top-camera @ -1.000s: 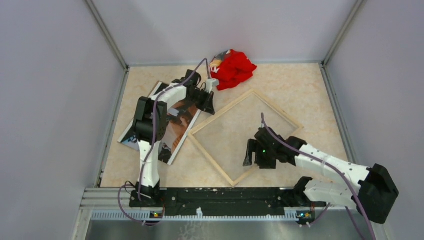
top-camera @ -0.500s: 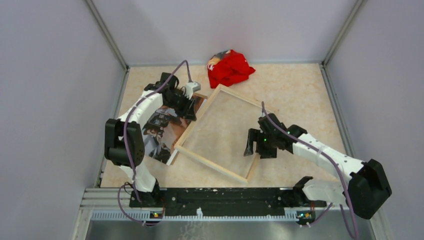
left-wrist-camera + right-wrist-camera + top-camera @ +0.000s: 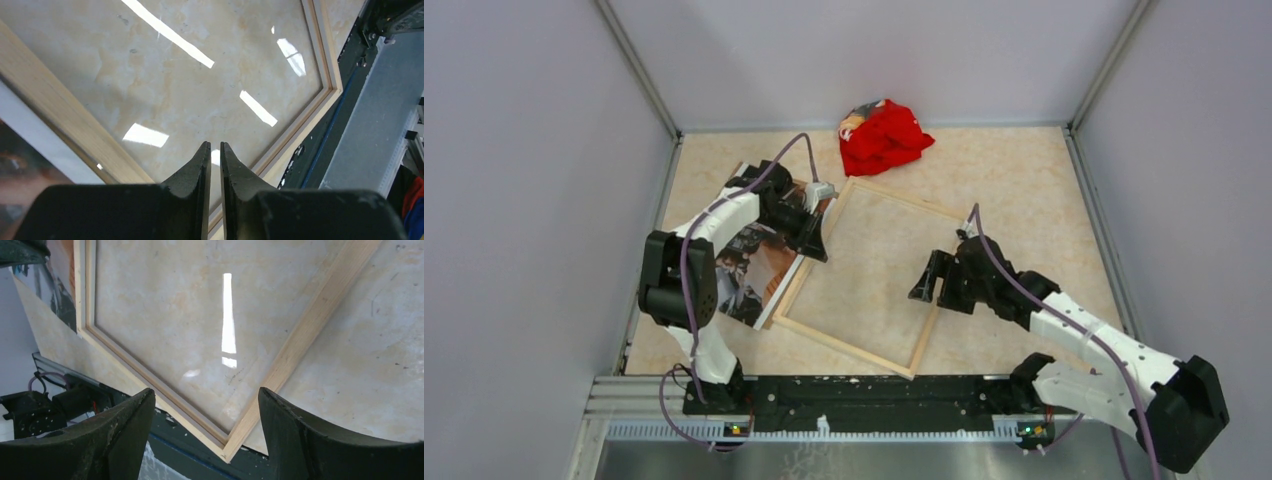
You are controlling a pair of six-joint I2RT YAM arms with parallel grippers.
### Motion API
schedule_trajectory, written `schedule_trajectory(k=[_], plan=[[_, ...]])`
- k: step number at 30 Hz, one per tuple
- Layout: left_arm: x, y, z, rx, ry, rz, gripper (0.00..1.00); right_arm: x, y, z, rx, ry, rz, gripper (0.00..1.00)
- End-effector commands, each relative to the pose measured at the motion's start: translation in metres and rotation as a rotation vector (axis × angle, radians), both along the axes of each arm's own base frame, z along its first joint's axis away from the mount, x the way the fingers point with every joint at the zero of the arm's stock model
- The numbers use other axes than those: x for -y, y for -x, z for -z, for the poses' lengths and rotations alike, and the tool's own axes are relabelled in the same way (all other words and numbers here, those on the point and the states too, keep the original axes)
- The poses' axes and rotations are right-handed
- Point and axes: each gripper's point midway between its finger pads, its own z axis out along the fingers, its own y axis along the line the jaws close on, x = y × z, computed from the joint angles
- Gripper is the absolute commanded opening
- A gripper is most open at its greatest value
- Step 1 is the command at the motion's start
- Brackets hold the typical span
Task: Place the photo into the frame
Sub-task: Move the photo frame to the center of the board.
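Wood frame [image 3: 864, 272] flat, photo [image 3: 759, 275] on L

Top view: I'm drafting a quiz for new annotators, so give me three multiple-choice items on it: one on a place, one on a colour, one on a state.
1. Where does the photo lie?
A) beside the frame, on its left in this view
B) inside the frame
C) on top of the cloth

2. What colour is the crumpled cloth by the far wall?
A) blue
B) red
C) green

3. How is the right gripper?
A) shut on the frame
B) shut on the photo
C) open, holding nothing

Key: 1 A, bare table shows through the frame's pane; 2 B, the cloth is bright red; 3 C, its fingers stand wide apart above the frame.
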Motion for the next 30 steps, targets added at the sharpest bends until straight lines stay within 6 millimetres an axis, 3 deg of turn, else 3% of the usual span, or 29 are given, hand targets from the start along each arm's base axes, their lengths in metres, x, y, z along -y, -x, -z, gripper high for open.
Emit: schedule_trajectory(k=[1,6,12,16,24,30], plan=[[0.010,0.000,-0.006,-0.007,0.041,0.019,0.17,0.011,-0.018,0.001,0.057,0.021,0.090,0.75],[-0.011,-0.015,-0.005,0.052,-0.016,-0.030,0.19,0.042,-0.028,0.029,0.042,0.248,0.148,0.75],[-0.029,-0.023,0.011,0.090,-0.090,-0.089,0.50,0.050,-0.034,0.058,0.014,0.336,0.171,0.69],[-0.032,-0.018,0.029,0.071,-0.124,-0.102,0.57,0.052,-0.034,0.069,0.008,0.336,0.192,0.64],[-0.042,-0.024,0.065,0.110,-0.292,-0.144,0.57,0.047,-0.030,0.081,-0.007,0.294,0.200,0.59],[-0.041,-0.030,0.078,0.127,-0.372,-0.141,0.55,0.046,-0.026,0.091,-0.021,0.273,0.202,0.59]])
